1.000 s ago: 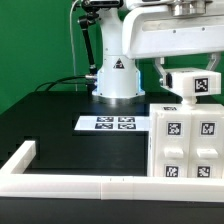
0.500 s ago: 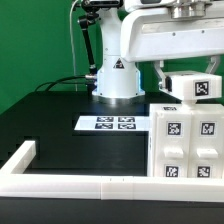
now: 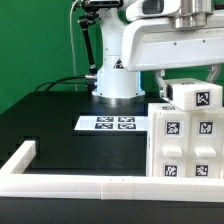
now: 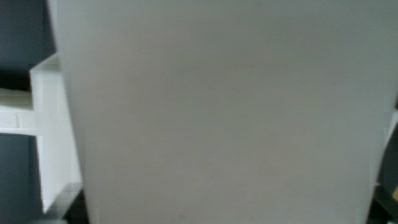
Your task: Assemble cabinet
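The cabinet (image 3: pixel 186 142) is a large white box with several black-and-white tags, standing at the exterior view's right. My gripper (image 3: pixel 190 82) is shut on a white tagged block (image 3: pixel 201 98) and holds it just above the cabinet's top, over its middle. Dark fingers (image 3: pixel 160 80) show beside the block. In the wrist view the block's plain white face (image 4: pixel 222 110) fills almost the whole picture and hides the fingertips.
The marker board (image 3: pixel 113 124) lies on the black table in front of the arm's white base (image 3: pixel 116 78). A long low white border rail (image 3: pixel 70 184) runs along the front and turns back at the exterior view's left (image 3: pixel 20 156).
The gripper has carried the white tagged block a little lower, so it now sits close over the cabinet's top.
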Robot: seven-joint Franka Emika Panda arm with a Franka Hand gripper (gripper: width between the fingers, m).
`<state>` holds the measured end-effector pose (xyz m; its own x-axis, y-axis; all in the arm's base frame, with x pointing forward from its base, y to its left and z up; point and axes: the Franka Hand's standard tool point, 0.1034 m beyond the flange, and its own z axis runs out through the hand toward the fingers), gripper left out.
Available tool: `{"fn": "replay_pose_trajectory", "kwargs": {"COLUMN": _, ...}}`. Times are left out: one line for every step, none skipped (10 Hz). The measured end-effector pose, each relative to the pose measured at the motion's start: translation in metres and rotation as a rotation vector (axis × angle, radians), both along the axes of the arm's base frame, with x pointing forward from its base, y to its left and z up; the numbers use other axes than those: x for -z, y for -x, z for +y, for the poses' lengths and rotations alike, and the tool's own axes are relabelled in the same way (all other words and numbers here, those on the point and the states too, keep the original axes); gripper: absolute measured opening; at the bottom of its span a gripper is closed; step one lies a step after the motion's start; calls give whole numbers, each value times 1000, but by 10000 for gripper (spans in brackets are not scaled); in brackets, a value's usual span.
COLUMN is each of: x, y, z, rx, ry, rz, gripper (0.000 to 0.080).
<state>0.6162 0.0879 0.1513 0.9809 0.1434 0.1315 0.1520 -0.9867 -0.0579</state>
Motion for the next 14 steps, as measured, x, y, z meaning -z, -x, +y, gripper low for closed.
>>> {"fn": "replay_pose_trajectory", "kwargs": {"x": 0, "y": -1, "z": 0, "rx": 1, "ry": 0, "rz": -7, "gripper": 544}}
{"fn": "replay_pose_trajectory", "kwargs": {"x": 0, "y": -1, "z": -1, "rx": 3, "ry": -1, "rz": -17, "gripper": 544}}
{"fn": "replay_pose_trajectory", "kwargs": {"x": 0, "y": -1, "z": -1, "rx": 3, "ry": 0, "rz": -17, "gripper": 544}}
{"fn": "replay_pose_trajectory", "kwargs": {"x": 0, "y": -1, "z": -1, "rx": 3, "ry": 0, "rz": -17, "gripper": 544}}
{"fn": "replay_pose_trajectory", "kwargs": {"x": 0, "y": -1, "z": -1, "rx": 3, "ry": 0, "rz": -17, "gripper": 544}}
{"fn": "replay_pose_trajectory", "kwargs": {"x": 0, "y": -1, "z": -1, "rx": 8, "ry": -1, "rz": -17, "gripper": 544}}
{"fn": "replay_pose_trajectory", "kwargs": {"x": 0, "y": -1, "z": -1, "rx": 24, "ry": -4, "rz": -15, "gripper": 544}}
{"fn": "replay_pose_trajectory", "kwargs": {"x": 0, "y": -1, "z": -1, "rx": 22, "ry": -4, "rz": -16, "gripper": 544}}
{"fn": "replay_pose_trajectory", "kwargs": {"x": 0, "y": -1, "z": -1, "rx": 25, "ry": -4, "rz": -15, "gripper": 544}}
{"fn": "replay_pose_trajectory", "kwargs": {"x": 0, "y": -1, "z": -1, "rx": 155, "ry": -29, "rz": -17, "gripper": 544}}
{"fn": "replay_pose_trajectory", "kwargs": {"x": 0, "y": -1, "z": 1, "rx": 274, "ry": -50, "rz": -18, "gripper": 544}}
{"fn": "replay_pose_trajectory", "kwargs": {"x": 0, "y": 0, "z": 4, "rx": 439, "ry": -77, "rz": -8, "gripper": 544}}
{"fn": "replay_pose_trajectory", "kwargs": {"x": 0, "y": 0, "z": 4, "rx": 532, "ry": -91, "rz": -2, "gripper": 544}}
{"fn": "replay_pose_trajectory", "kwargs": {"x": 0, "y": 0, "z": 4, "rx": 638, "ry": -111, "rz": 8, "gripper": 544}}
